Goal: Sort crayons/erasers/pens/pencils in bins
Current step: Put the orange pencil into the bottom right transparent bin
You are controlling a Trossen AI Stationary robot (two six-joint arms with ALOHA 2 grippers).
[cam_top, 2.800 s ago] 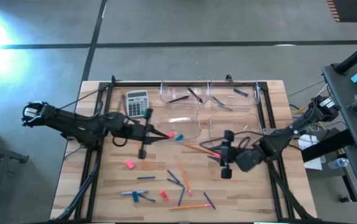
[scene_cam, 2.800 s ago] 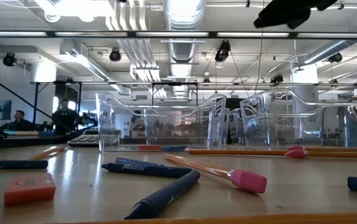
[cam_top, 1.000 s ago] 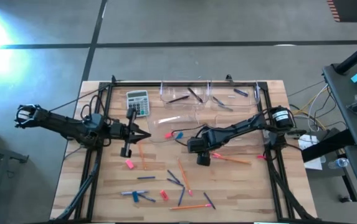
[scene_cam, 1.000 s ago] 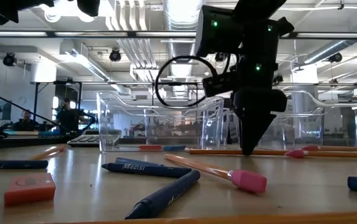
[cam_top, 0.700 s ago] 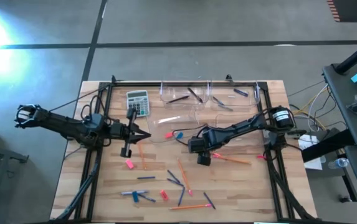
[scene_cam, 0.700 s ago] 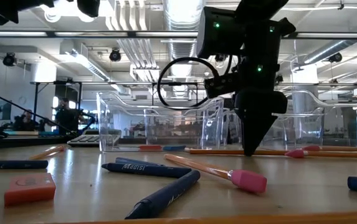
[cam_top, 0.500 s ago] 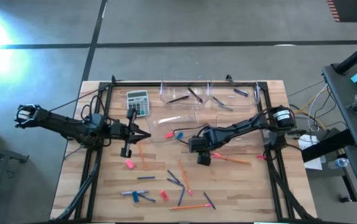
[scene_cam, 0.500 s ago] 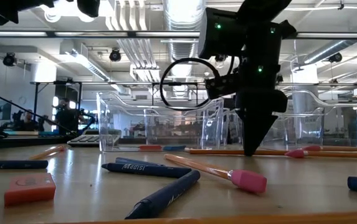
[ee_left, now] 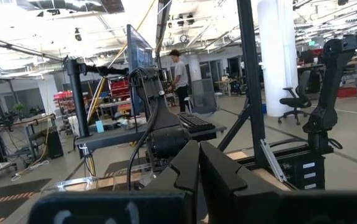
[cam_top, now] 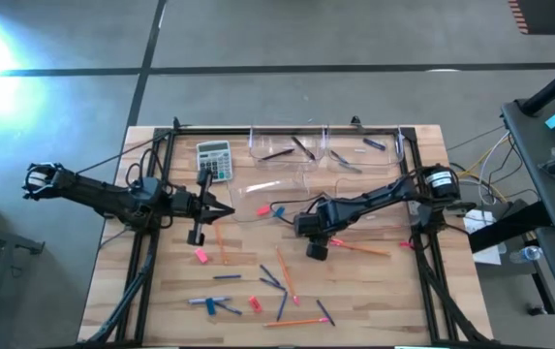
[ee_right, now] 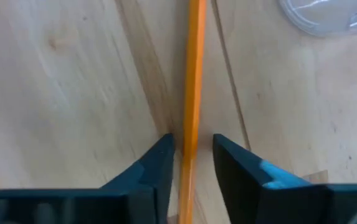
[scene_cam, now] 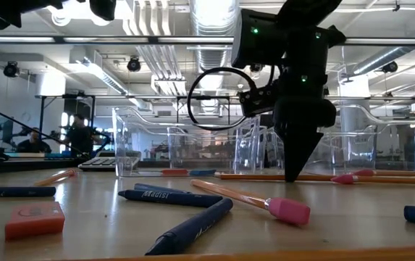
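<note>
- Two arms over the wooden table [cam_top: 374, 291], only the right one's busy.
- right gripper [ee_right: 189, 163] is down at the table surface mid-table, fingers either side of an orange pencil [ee_right: 194, 74] lying flat. Left one looks like it's almost touching, the other sits just off it, so not a full pinch.
- left gripper [cam_top: 231, 207] hangs near the calculator [cam_top: 213, 160], fingers pressed together, nothing in them.
- Clear bins [cam_top: 292, 145] along the far edge; erasers [cam_top: 200, 255] and more pencils scattered on the near side.
</note>
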